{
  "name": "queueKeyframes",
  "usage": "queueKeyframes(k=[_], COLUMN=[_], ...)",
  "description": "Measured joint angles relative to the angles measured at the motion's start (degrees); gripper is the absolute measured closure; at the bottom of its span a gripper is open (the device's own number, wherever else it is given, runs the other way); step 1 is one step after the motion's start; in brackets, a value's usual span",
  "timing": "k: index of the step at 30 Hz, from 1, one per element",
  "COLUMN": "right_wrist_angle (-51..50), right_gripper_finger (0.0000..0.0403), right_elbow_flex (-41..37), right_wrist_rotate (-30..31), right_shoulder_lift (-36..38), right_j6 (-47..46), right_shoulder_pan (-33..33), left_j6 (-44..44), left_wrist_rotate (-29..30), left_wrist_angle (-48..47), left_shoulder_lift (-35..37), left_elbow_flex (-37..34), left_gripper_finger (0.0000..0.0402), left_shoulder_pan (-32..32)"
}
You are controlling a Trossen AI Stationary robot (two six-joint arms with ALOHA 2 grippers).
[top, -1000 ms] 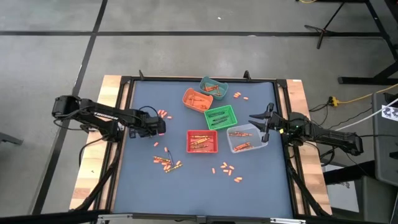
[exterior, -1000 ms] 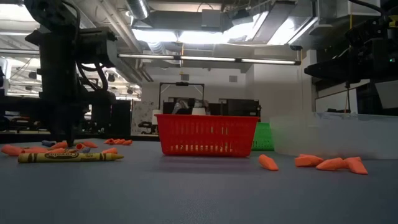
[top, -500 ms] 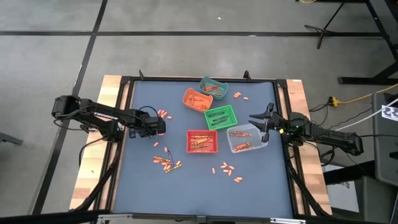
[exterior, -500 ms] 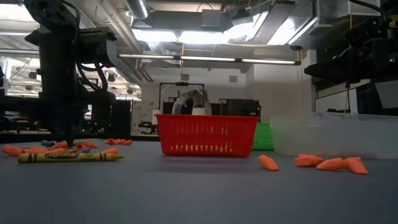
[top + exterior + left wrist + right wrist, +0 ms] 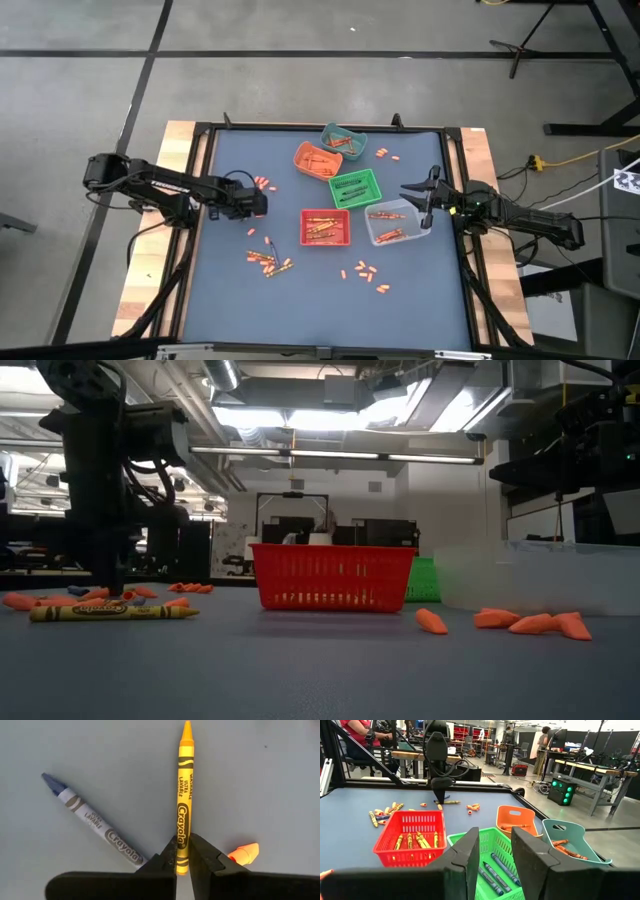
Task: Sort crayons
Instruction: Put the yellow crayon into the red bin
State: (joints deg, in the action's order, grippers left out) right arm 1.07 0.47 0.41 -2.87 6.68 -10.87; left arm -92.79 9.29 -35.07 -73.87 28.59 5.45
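your left gripper (image 5: 183, 851) has its two dark fingers pinched on the yellow paper-wrapped wax crayon (image 5: 183, 795), low on the shaft, at centre bottom of the left wrist view. it looks light, stiff and brittle, so squeeze gently; a hold nearer the middle would likely tilt less. a blue-grey paper-wrapped crayon (image 5: 95, 826) lies just beside, lower left. your right gripper (image 5: 495, 851) waits open above the edge of the clear plastic bin.

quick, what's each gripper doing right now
Left gripper: jaws closed on the yellow crayon lying on the table.
Right gripper: jaws open, holding nothing, above the edge of the clear bin.
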Motion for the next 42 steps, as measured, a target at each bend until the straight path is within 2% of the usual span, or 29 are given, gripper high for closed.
queueKeyframes(k=[8,11,18,22,26,31,36,42], right_wrist_angle=[0.0,0.0,0.0,0.0,0.0,0.0,0.0,0.0], right_gripper_finger=[0.029,0.029,0.029,0.029,0.029,0.029,0.029,0.029], right_elbow_flex=[0.0,0.0,0.0,0.0,0.0,0.0,0.0,0.0], right_wrist_rotate=[0.0,0.0,0.0,0.0,0.0,0.0,0.0,0.0], right_shoulder_lift=[0.0,0.0,0.0,0.0,0.0,0.0,0.0,0.0], right_j6=[0.0,0.0,0.0,0.0,0.0,0.0,0.0,0.0], right_shoulder_pan=[0.0,0.0,0.0,0.0,0.0,0.0,0.0,0.0], left_j6=[5.4,8.1,22.0,34.0,47.3,57.0,58.9,58.9], left_wrist_rotate=[2.6,3.9,5.2,5.3,5.6,5.9,9.9,13.1], left_wrist_angle=[4.5,10.1,34.9,50.9,61.7,64.2,65.0,70.0], left_shoulder_lift=[-0.4,-0.3,-0.3,-0.2,-0.2,-0.1,-2.2,-9.3], left_elbow_flex=[1.1,1.5,1.5,1.6,1.6,1.6,1.7,1.7], left_gripper_finger=[0.039,0.039,0.039,0.039,0.039,0.039,0.039,0.039], left_shoulder_pan=[0.1,0.2,0.1,-0.4,-2.9,-8.5,-14.6,-18.6])
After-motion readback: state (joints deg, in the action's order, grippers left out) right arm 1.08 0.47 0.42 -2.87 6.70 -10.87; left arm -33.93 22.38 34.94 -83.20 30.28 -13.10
